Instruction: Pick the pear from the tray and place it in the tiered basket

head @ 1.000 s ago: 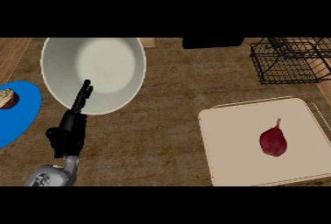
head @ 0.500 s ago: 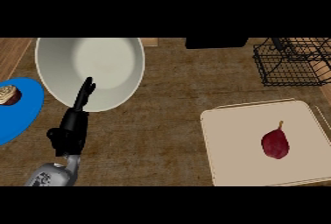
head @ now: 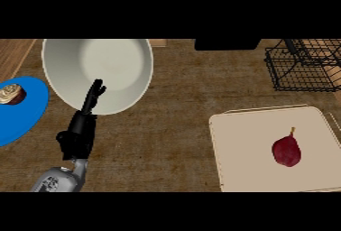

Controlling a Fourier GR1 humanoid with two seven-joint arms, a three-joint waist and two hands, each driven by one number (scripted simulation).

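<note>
The pear is lying on the tray, unmoved since a second ago and well apart from the basket. The left hand is resting at left, fingers straight, holding nothing, barely shifted. The right hand is not showing, so pickup is not yet starting.

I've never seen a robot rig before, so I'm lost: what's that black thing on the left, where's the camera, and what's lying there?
The camera sits in the robot's head, looking steeply down at a kitchen counter. The black thing is its left robot hand on a grey forearm, fingers straight, holding nothing. The right one is out of view. Near it lie a white bowl and a blue plate carrying some brown food. On the right, a dark red pear lies on a beige tray. It belongs in the wire basket.
</note>
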